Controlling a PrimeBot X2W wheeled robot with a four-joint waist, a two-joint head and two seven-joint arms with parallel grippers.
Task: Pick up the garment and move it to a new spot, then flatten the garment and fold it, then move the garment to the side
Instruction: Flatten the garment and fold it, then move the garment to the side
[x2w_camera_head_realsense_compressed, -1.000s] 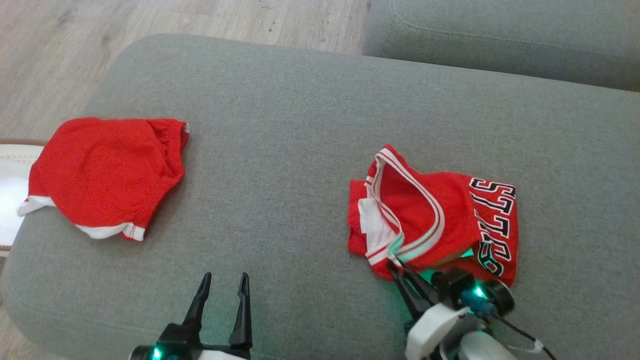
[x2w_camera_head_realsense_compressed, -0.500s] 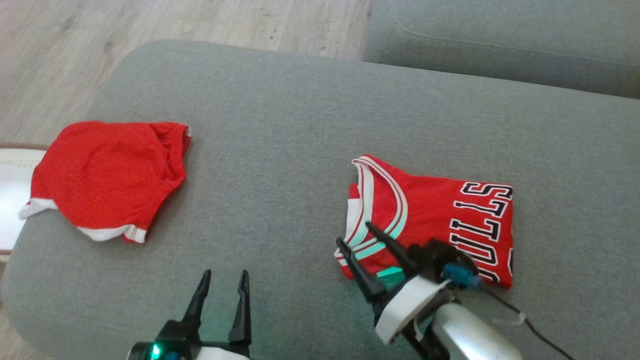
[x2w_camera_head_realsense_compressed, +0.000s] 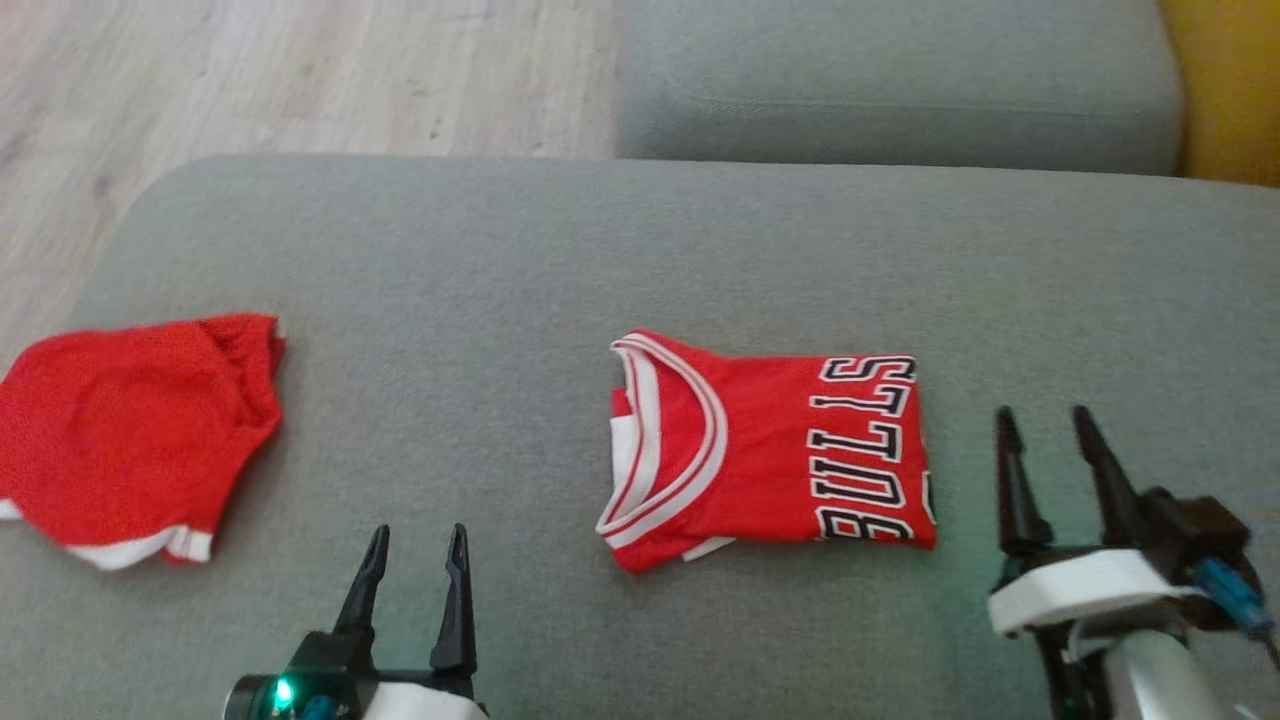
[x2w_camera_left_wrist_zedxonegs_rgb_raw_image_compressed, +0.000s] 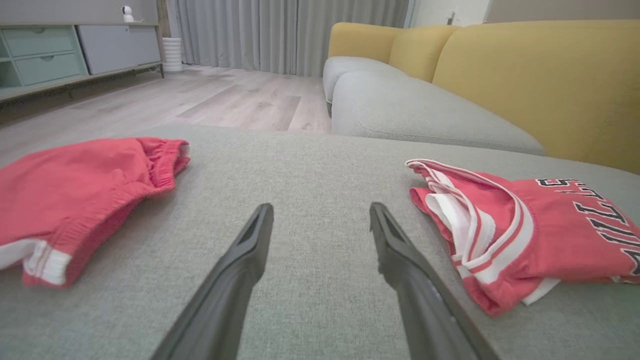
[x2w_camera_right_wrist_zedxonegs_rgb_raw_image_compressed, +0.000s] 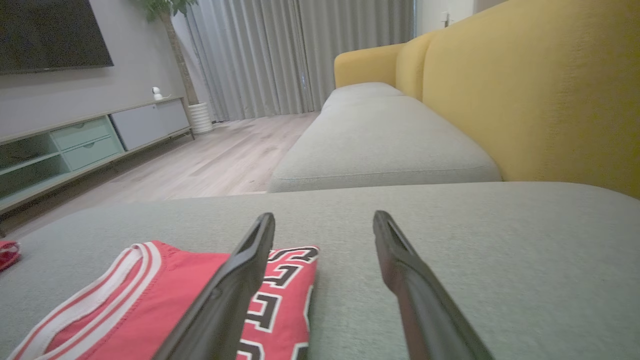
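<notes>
And there's the release! Nearest us, the right gripper (x2w_camera_head_realsense_compressed: 1043, 415) has let go. A second ago its fingers were pinched shut on the near hem of a bunched-up jersey (x2w_camera_head_realsense_compressed: 770, 450); now they stand spread wide with nothing between them, pulled off to the right and clear of the cloth. The head camera has swung too, so the whole scene sits differently in that view. The left gripper (x2w_camera_head_realsense_compressed: 418, 532) hangs low on the other side, fingers just as wide apart and just as empty, bare sofa cushion (x2w_camera_head_realsense_compressed: 500, 300) beneath it. A little farther out, between the two grippers and closer to the right one, the jersey lies flat as a neat red rectangle. Its striped neckline faces the left gripper and its black-and-white lettering runs along the end just beside the right gripper's fingers. No finger touches it; from the right wrist it sits left of the fingers and slightly ahead. That reads to me as the fold finished, with the carry to the side not yet begun, and for that one of these open grippers will have to come back and take an edge. Well off to the left lie red shorts (x2w_camera_head_realsense_compressed: 130, 430), untouched. Beyond everything are a second grey seat (x2w_camera_head_realsense_compressed: 880, 90) and the wooden floor (x2w_camera_head_realsense_compressed: 250, 70).
</notes>
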